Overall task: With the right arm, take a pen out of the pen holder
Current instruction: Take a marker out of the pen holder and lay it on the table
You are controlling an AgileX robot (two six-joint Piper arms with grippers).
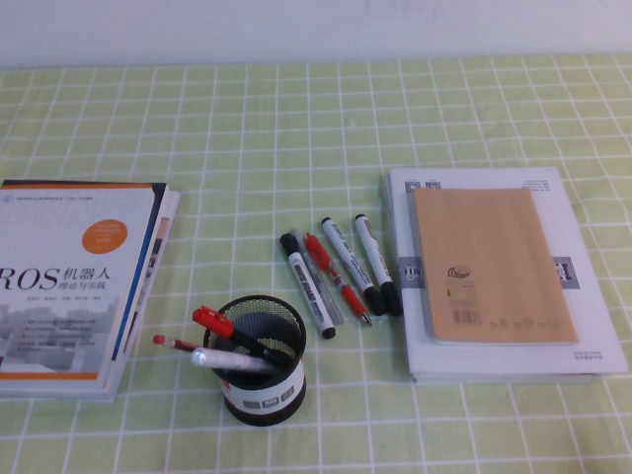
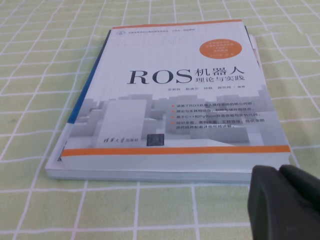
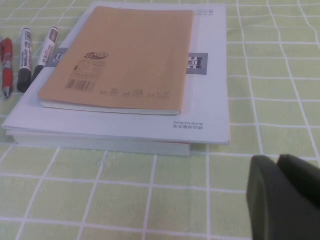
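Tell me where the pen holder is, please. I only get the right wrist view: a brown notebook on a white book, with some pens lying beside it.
Observer: The pen holder, a black mesh cup, stands near the front edge of the table. It is to the left of the white book and of the shut right claw, which hangs before that book.
Operator: Is anything in it?
Observer: Three things: a red-capped marker, a white marker and a thin red-tipped pen, all leaning left.
Operator: Where is the other arm?
Observer: The left claw hangs before a ROS textbook at the table's left.
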